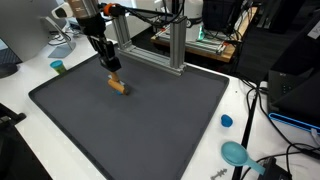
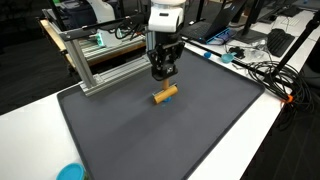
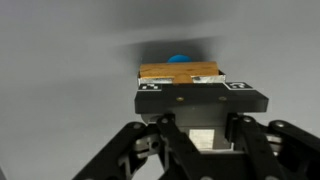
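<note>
Oblong tan wooden block (image 2: pixel 165 95) held above matte dark grey mat (image 2: pixel 200 130) by black gripper (image 2: pixel 163 72), pincer closed on it.

a white arm (image 2: pixel 163 18) ends in a black pincer (image 2: pixel 164 74) with angular linkage bars and small white corner marks.

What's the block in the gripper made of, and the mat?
Block: likely wood, tan and matte, seemingly unvarnished; the blue showing past it looks to be part of the held object. Mat: dark grey, matte, no glare, probably rubber or foam; can't tell which.
</note>
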Robot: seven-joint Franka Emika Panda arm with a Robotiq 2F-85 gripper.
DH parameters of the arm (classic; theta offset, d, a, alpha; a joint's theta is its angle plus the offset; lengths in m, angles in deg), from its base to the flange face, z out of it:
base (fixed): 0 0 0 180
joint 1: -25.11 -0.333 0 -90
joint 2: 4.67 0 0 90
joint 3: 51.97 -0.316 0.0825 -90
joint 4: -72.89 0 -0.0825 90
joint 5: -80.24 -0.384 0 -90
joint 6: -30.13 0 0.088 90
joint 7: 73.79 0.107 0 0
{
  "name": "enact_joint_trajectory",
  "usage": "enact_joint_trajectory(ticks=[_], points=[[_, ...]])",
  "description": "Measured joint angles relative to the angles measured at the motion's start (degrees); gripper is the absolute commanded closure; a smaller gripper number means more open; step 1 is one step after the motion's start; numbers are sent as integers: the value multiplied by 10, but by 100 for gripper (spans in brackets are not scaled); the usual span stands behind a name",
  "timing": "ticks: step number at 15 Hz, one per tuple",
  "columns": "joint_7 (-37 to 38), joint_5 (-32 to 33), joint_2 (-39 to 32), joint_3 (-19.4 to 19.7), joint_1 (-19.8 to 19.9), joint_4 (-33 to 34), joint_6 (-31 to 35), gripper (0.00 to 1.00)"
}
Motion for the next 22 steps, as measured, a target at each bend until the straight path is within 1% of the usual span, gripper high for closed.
enact_joint_trajectory(ticks=[22], points=[[1, 0, -58, 2, 1, 96, -110, 78]])
